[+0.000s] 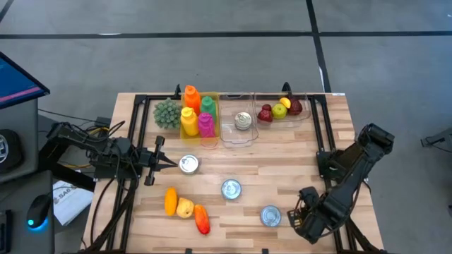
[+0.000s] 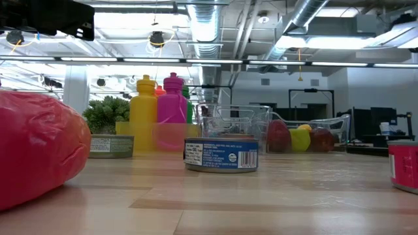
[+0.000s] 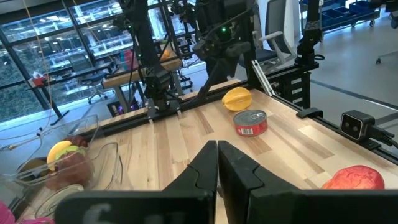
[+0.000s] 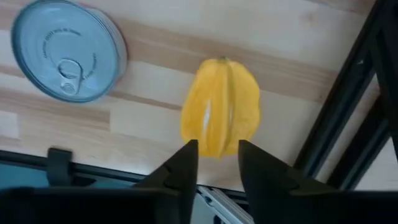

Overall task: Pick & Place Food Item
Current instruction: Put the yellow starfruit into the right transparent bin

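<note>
Clearly the right gripper (image 4: 214, 155), jaws narrowly apart, hovers above the yellow fruit (image 4: 220, 106) near the table's (image 1: 296, 169) front right corner beside a can (image 4: 61, 57); shifting could nudge the fruit off the edge.

The left gripper (image 3: 217, 163) rests closed.

L arm reaches in from the table's 9 o'clock edge, forearm low and near level, wrist pointing toward 3 o'clock. Left gripper (image 1: 168, 164) has its fingers (image 3: 239, 167) pressed together, tips meeting in a point, nothing between them.

R arm sits at the 4 to 5 o'clock corner, elbow up near the 3 o'clock edge, forearm folded back toward 6 o'clock, wrist angled steeply down. Right gripper (image 4: 215, 155) has fingers (image 4: 184, 163) slightly parted, a narrow gap between the tips.
</note>
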